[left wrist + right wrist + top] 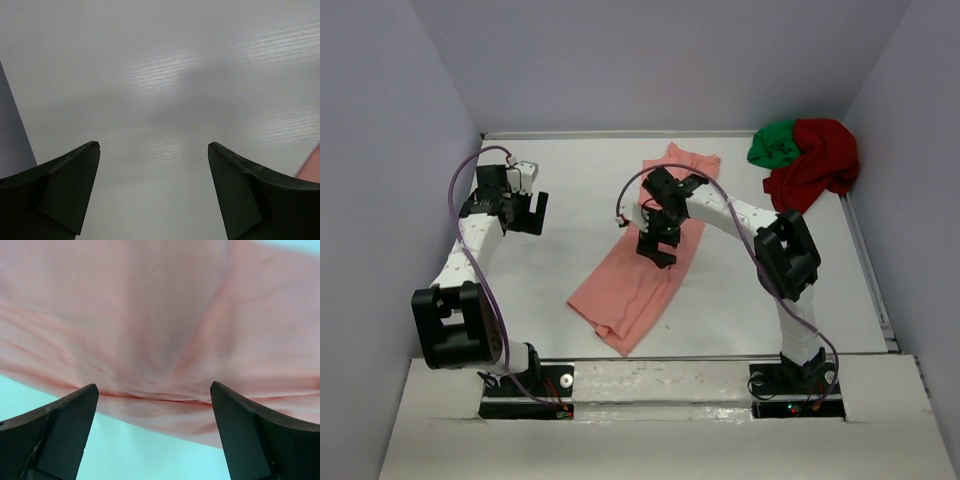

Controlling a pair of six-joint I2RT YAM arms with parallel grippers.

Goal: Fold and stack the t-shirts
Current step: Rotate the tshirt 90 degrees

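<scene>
A salmon-pink t-shirt (632, 285) lies in a long, narrow, rumpled strip on the table, running from the back middle to the front. My right gripper (659, 247) hangs open just over its middle; the pink cloth (150, 325) fills the right wrist view, with its edge between the fingers (65, 425) and nothing gripped. A dark red t-shirt (817, 162) and a green t-shirt (775, 143) sit bunched together at the back right corner. My left gripper (527, 212) is open over bare table at the left, away from the shirts; a sliver of pink (311, 167) shows at that view's right edge.
Grey walls close the table (560, 250) in on the left, back and right. Both arm bases stand on the white ledge (660, 385) at the near edge. A raised rim (865, 270) runs along the table's right side.
</scene>
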